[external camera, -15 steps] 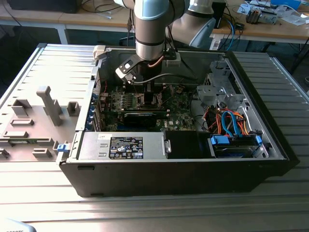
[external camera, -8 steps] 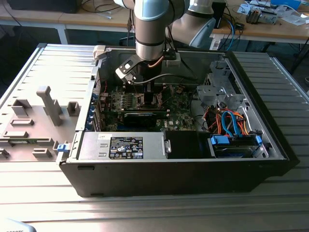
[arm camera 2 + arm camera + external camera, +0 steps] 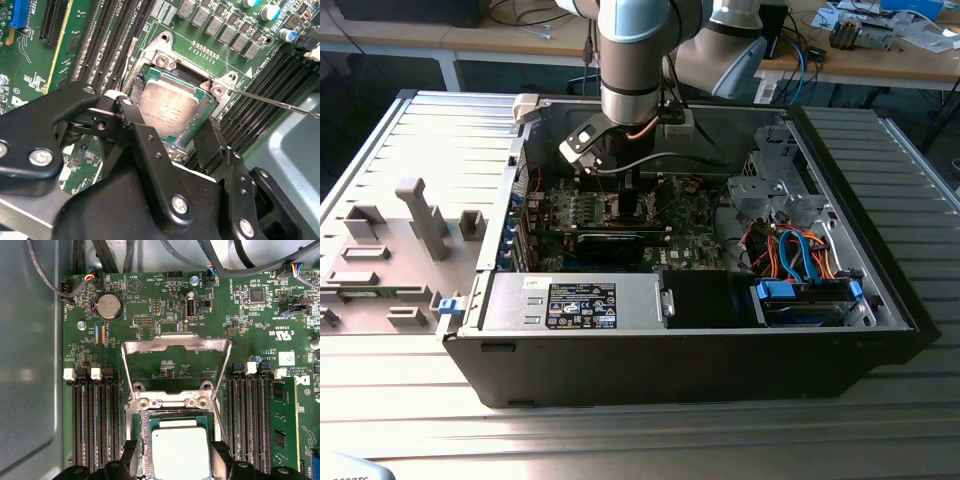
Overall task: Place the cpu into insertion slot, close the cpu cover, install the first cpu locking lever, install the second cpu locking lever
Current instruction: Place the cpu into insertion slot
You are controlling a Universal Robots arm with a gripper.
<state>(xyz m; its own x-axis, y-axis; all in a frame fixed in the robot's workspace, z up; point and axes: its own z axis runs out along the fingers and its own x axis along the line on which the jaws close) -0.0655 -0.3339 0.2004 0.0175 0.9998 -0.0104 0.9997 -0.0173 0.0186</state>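
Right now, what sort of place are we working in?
Probably an electronics lab or workshop: an opened computer case sits on a ribbed metal table, with cable-cluttered wooden benches behind.

Ribbed grey metal bench point(image 3: 430, 130) runs wide here, with uneven light lying across its grooves. Behind it, at the exterior view's left, a wooden desk point(image 3: 390, 45) stands on a white leg point(image 3: 448, 70), with loose cables point(image 3: 535, 15) on top. At the right, a second wooden desk point(image 3: 890, 68) is cluttered with small parts point(image 3: 860, 30). Dark floor point(image 3: 370, 85) shows beneath.
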